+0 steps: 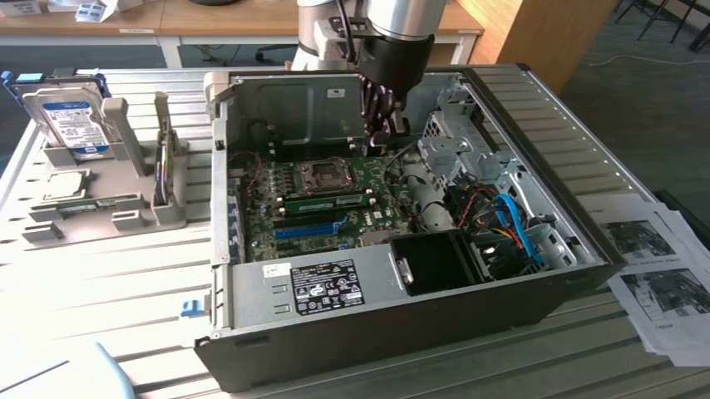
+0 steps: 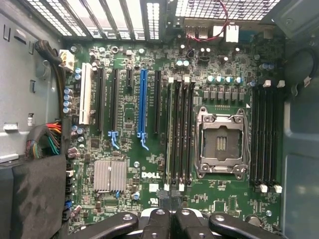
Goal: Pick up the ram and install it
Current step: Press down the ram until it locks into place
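The arm's gripper (image 1: 381, 140) is seen in the upper middle of the exterior view, lowered into an open computer case (image 1: 577, 249) and hanging just above the motherboard (image 1: 332, 208). In the wrist view its black fingers (image 2: 158, 222) are pressed together with no gap between them, and nothing is gripped.

The ram (image 1: 327, 202) – a narrow green strip – is found in the middle of the exterior view, lying in a black slot just below the processor socket (image 1: 325, 173) and well clear of the fingertips. In the wrist view the ram (image 2: 169, 134) is seen edge-on in the slot farthest from the processor socket (image 2: 221, 142), between that socket and the long blue slot (image 2: 143, 104). Whether its end clips are latched cannot be told.

At the exterior view's left, a hard drive (image 1: 69, 125) with a blue label is held upright in a grey rack (image 1: 100, 212) on the slatted table (image 1: 133, 274). At the exterior view's right, printed sheets (image 1: 660, 274) are spread beside the case – partly over the table's edge.
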Tool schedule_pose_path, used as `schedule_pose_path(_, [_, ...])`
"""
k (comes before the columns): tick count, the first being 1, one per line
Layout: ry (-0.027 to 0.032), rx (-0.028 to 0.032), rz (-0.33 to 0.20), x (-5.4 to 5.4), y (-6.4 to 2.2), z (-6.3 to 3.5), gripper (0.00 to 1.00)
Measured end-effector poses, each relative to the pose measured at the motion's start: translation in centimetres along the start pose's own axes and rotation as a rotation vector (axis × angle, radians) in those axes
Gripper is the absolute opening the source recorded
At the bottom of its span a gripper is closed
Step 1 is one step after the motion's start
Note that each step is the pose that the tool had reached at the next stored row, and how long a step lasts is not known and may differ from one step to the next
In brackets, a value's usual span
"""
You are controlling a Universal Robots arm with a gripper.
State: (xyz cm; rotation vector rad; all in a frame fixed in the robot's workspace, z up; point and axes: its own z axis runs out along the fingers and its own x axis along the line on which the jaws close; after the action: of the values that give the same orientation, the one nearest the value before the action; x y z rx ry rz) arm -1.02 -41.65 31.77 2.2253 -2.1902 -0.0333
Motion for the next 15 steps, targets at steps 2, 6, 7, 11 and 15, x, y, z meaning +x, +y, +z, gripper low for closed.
schedule_pose_path(2, [0.0001, 0.0000, -0.001, 0.00, -0.04, 0.00, 0.09])
schedule_pose_path(6, [0.0001, 0.0001, -0.003, 0.00, -0.16, 0.00, 0.09])
schedule_pose_path(7, [0.0001, 0.0001, -0.003, 0.00, -0.16, 0.00, 0.09])
schedule_pose_path(11, [0.0002, 0.0001, -0.004, 0.00, -0.17, 0.01, 0.09])
schedule_pose_path(15, [0.0001, 0.0003, -0.004, 0.00, -0.17, 0.14, 0.09])
